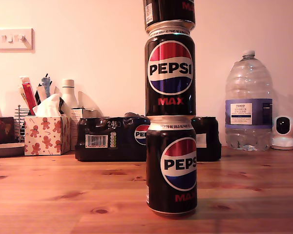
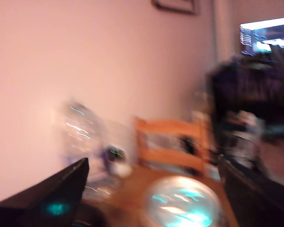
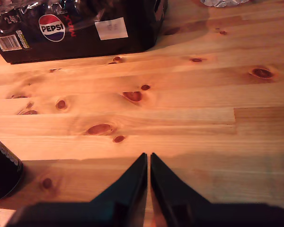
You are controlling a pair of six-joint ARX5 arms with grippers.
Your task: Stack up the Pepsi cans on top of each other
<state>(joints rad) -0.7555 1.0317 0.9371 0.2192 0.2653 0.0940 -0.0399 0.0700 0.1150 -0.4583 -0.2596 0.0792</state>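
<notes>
Three stacked Pepsi cans (image 1: pixel 170 117), top one cropped; first tool (image 2: pixel 151 189) spread, second (image 3: pixel 148 163) pressed together.

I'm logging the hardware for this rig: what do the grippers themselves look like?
My first gripper has wide dark fingers, blurred, one carrying a small teal glint. My second gripper has matte black fingers that taper to thin pointed tips from a broad black base. No cables or markings show.

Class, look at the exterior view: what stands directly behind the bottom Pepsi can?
Behind the bottom Pepsi can lies the black shrink-wrapped multipack, showing on both sides of it. The can covers the multipack's middle, so that stretch cannot be seen.
</notes>
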